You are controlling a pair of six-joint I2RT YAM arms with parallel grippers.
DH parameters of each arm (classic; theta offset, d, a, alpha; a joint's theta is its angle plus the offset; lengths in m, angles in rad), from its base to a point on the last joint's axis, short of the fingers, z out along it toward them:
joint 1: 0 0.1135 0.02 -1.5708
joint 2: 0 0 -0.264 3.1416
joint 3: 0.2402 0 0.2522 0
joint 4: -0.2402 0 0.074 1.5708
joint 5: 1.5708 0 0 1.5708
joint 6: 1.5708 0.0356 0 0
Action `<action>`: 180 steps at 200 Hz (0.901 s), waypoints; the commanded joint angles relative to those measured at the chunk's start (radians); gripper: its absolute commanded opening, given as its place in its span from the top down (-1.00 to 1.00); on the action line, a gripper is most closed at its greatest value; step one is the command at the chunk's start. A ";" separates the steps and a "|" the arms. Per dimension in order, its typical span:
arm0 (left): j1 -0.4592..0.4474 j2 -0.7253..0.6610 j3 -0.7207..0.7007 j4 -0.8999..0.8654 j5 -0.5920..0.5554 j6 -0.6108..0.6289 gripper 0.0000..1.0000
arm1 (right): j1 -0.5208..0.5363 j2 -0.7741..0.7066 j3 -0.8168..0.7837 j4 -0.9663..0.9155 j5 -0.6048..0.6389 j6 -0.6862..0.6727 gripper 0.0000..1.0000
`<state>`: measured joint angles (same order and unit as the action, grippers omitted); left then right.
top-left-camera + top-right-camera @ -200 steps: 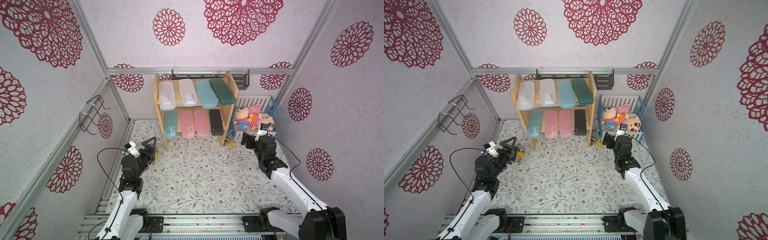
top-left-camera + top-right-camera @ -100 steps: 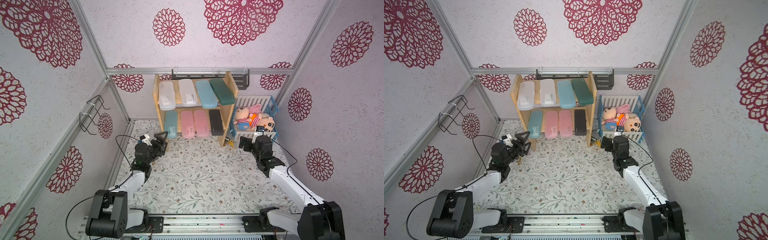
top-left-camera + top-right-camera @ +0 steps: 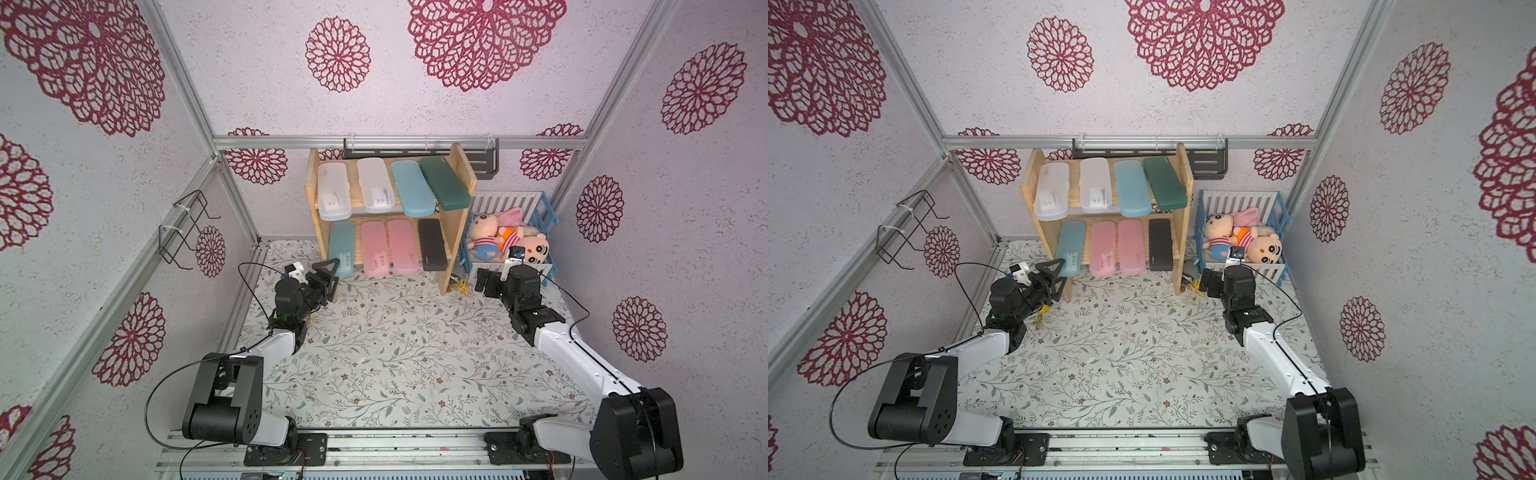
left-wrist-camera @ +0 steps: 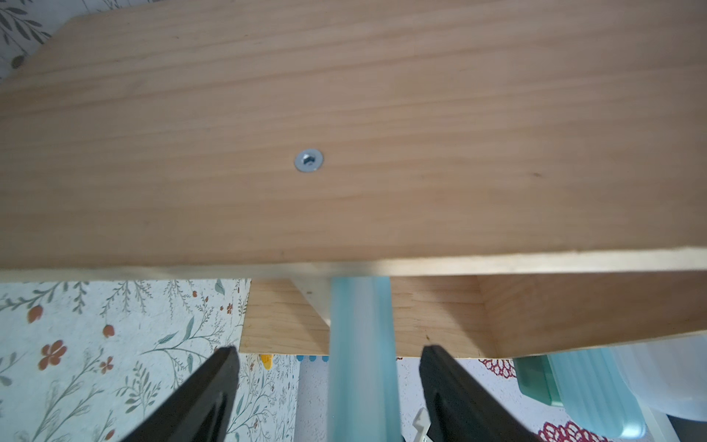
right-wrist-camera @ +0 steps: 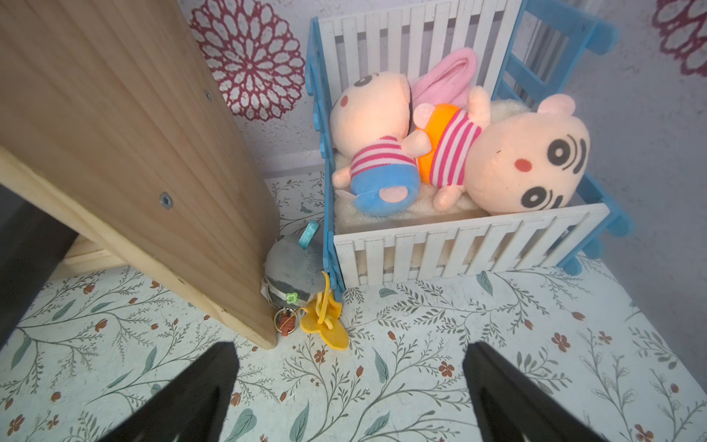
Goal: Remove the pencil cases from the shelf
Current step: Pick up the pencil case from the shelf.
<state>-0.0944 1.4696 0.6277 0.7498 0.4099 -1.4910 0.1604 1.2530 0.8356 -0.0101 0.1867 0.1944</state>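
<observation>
Jaws apart, the left gripper (image 4: 329,350) is straddling the front end of the slim light-blue plastic pencil case (image 4: 361,336) on the lower tier of the light wooden two-tier shelf (image 4: 344,134), which, likely light, stiff and slick, is calling for a firm pinch across its flat faces.

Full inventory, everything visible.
shelf: 1, wood, back wall
frosted cases: 2, white, upper tier
upper blue case: 1, light, upper tier
green case: 1, dark green, upper tier
lower blue case: 1, light, lower tier
pink cases: 2, pink, lower tier
black case: 1, black, lower tier
crate: 1, white-blue, beside shelf
plush toys: several, mixed, in crate
wall rack: 1, grey, behind shelf
wire rack: 1, black, left wall
left tool: 1, black, open, straddling lower blue case
right tool: 1, black, open, near crate
</observation>
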 commanded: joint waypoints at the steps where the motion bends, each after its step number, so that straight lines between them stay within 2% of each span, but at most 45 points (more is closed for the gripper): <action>1: -0.011 0.028 0.012 0.077 0.007 -0.010 -0.32 | 0.005 0.002 0.036 0.031 0.002 -0.012 -0.97; 52: -0.029 0.078 0.001 0.228 -0.007 -0.064 0.07 | 0.005 -0.006 0.048 0.024 0.011 -0.011 -0.97; 90: -0.033 0.067 0.003 0.229 -0.007 -0.072 0.59 | 0.005 -0.032 0.051 0.007 -0.001 0.000 -0.96; 118: -0.037 0.007 -0.025 0.169 -0.029 -0.044 0.92 | 0.005 -0.078 0.040 -0.005 0.004 0.002 -0.97; 136: -0.039 -0.048 -0.063 0.148 -0.052 -0.026 1.00 | 0.005 -0.102 0.034 -0.015 -0.001 0.006 -0.96; 180: -0.048 -0.213 -0.146 0.045 -0.091 0.081 1.00 | 0.030 -0.168 0.021 -0.043 -0.013 0.031 -0.96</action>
<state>-0.1326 1.3479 0.5125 0.8482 0.3637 -1.5089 0.1673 1.1397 0.8547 -0.0441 0.1856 0.1974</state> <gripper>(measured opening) 0.006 0.980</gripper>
